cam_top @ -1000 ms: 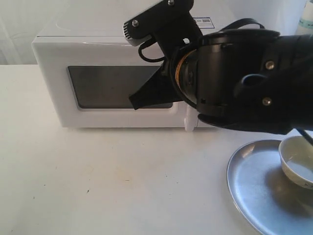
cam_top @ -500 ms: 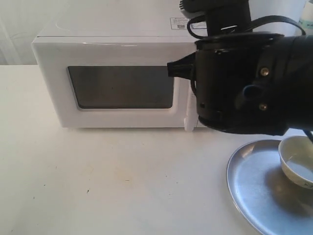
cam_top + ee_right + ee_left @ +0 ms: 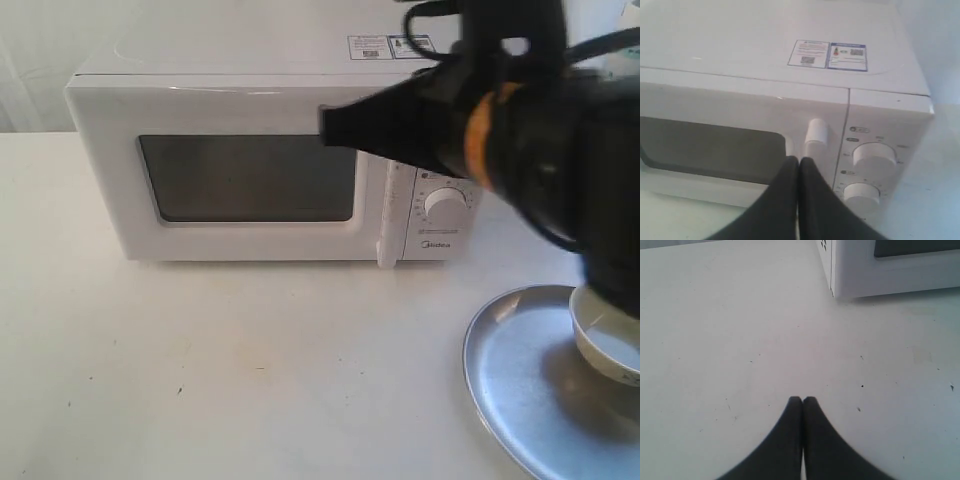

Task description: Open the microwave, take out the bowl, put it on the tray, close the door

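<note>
The left gripper (image 3: 802,400) hangs with its fingers pressed together over the bare surface (image 3: 740,340), with a lower corner of the microwave (image 3: 880,275) ahead of it. The microwave stands where it stood a second ago, and its door (image 3: 250,240) is shut in every frame. The change is in the right arm. A second ago its black bulk hid the control panel (image 3: 460,235) and its gripper hung before the right end of the window (image 3: 250,180). Now the arm has swung up, and the right gripper (image 3: 326,125), fingers together on nothing, points at the door's right side, level with the window and near the handle (image 3: 385,225). This uncovers a knob (image 3: 443,203) and the "Midea" logo (image 3: 433,244) beneath it. Two stickers (image 3: 827,55) with QR codes lie on the microwave's top, but their print is too small to read. At the right, the tray (image 3: 510,380) and the bowl (image 3: 605,345) on it have not moved.
</note>
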Robot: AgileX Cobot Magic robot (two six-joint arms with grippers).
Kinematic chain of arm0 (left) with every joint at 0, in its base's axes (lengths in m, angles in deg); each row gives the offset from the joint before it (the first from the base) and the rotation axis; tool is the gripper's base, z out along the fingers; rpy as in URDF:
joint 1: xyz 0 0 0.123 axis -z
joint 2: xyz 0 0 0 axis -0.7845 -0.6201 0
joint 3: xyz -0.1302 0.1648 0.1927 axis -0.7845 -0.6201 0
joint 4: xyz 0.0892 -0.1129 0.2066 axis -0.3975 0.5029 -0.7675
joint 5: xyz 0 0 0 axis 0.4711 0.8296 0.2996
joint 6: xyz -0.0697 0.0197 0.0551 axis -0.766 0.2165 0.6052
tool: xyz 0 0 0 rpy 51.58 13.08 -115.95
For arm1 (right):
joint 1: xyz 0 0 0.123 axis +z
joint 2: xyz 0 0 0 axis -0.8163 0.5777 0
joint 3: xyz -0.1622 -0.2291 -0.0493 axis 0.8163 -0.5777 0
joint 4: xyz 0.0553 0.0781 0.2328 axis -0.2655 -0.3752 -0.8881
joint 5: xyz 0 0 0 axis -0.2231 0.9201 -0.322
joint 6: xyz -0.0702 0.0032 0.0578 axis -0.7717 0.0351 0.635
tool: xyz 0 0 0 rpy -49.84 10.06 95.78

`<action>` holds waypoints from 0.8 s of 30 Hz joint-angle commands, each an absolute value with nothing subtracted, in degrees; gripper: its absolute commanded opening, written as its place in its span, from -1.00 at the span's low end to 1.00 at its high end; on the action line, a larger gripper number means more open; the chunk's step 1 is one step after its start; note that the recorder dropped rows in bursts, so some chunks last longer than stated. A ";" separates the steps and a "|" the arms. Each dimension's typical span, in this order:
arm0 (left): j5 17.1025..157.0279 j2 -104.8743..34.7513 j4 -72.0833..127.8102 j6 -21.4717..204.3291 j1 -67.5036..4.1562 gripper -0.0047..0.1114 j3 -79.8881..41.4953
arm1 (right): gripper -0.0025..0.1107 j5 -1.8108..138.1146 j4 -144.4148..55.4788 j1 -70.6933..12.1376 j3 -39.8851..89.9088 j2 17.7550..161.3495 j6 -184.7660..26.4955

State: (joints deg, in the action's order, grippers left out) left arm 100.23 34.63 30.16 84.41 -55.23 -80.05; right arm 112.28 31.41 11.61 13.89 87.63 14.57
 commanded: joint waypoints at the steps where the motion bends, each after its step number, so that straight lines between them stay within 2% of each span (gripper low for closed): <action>1: 100.41 34.75 30.89 84.41 -54.96 -0.92 -79.89 | -0.96 112.76 32.18 11.46 6.65 71.82 15.31; 4: 100.41 34.75 30.89 84.41 -54.96 -0.92 -79.89 | -0.96 111.61 32.18 11.19 1.19 58.20 17.07; 12: 100.41 34.75 30.89 84.41 -54.96 -0.92 -79.89 | -0.96 109.46 29.75 4.44 -7.83 38.20 18.45; 18: 100.41 34.75 30.89 84.41 -54.96 -0.92 -79.89 | -0.96 109.18 26.92 -0.05 -14.97 30.68 20.97; 24: 100.41 34.75 30.89 84.41 -54.96 -0.92 -79.89 | -0.96 107.71 25.85 -0.45 -22.62 26.73 27.22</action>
